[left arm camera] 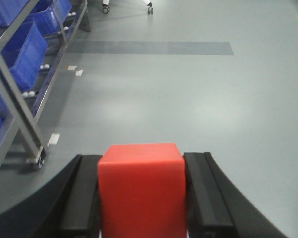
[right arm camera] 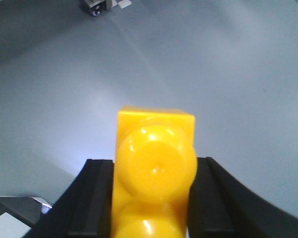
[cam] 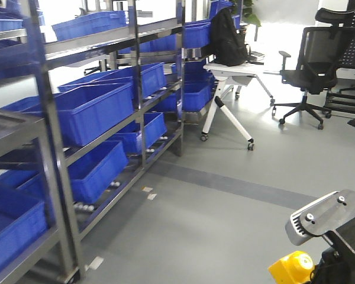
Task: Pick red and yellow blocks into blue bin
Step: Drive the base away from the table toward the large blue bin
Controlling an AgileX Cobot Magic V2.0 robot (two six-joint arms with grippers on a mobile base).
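Red cube (left arm camera: 141, 196) pinched in left gripper (left arm camera: 142, 171), yellow brick (right arm camera: 154, 168) in right gripper (right arm camera: 152, 178); risks dropping to floor (left arm camera: 198, 99) below if opened early.

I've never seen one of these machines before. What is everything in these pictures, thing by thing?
blue crates: many, blue, on the racks at left
metal racks: at least two, steel grey, along the left side
table: one, white, on castors, at the back
backpack: one, black, on the table
office chair: one clearly seen, black, back right
floor: grey, with a darker strip across it
red cube: one, red, clamped between the left fingers
yellow brick: one, yellow, with round studs, clamped between the right fingers
left fingers: two, black, on either side of the cube
right fingers: two, black, on either side of the brick
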